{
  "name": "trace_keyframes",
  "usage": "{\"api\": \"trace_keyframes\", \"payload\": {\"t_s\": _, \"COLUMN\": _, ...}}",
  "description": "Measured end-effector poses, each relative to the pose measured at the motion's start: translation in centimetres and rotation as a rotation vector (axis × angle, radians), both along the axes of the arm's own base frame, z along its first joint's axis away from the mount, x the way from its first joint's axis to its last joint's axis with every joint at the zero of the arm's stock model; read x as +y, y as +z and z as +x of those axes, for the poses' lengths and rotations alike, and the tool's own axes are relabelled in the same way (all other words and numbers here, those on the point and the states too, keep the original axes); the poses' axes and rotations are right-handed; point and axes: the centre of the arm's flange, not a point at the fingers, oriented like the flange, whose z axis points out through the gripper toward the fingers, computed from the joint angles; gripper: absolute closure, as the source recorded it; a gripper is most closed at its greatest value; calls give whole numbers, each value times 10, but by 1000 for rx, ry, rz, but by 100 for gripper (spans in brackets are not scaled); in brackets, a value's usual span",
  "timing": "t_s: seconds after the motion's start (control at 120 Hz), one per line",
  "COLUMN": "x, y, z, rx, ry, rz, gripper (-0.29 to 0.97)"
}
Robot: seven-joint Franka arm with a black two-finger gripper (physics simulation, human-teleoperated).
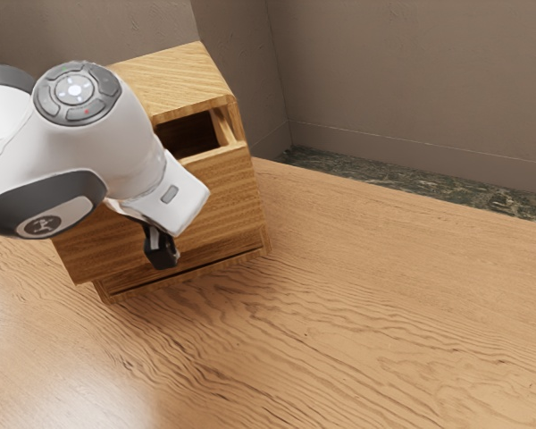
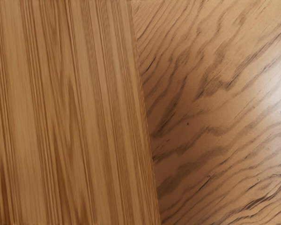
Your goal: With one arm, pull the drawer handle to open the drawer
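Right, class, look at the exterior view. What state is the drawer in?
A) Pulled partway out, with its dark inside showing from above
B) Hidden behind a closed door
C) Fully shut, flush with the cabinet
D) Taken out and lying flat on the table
A: the drawer front stands forward of the cabinet, and a dark open hollow shows behind it below the cabinet's top.

A flat wooden panel (image 2: 61, 112) with fine, straight grain sits very close to the camera. Its long, clean edge runs slightly aslant. Past that edge lies the table (image 2: 225, 117), with darker, wavy grain and a pale sheen on one patch.
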Motion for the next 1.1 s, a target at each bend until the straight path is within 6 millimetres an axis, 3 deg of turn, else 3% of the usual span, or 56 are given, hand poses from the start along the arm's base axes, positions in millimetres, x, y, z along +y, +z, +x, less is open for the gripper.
{"api": "trace_keyframes", "payload": {"t_s": 0.142, "x": -5, "y": 2, "z": -16, "rx": -7, "ry": -1, "rz": -5, "gripper": 4}}
{"api": "trace_keyframes", "payload": {"t_s": 0.433, "x": -19, "y": -4, "z": -24, "rx": 5, "ry": -11, "rz": -28, "gripper": 0}}
{"api": "trace_keyframes", "payload": {"t_s": 0.617, "x": -26, "y": -1, "z": -28, "rx": -7, "ry": -14, "rz": -34, "gripper": 14}}
{"api": "trace_keyframes", "payload": {"t_s": 1.1, "x": -27, "y": 2, "z": -30, "rx": -32, "ry": -3, "rz": -22, "gripper": 23}}
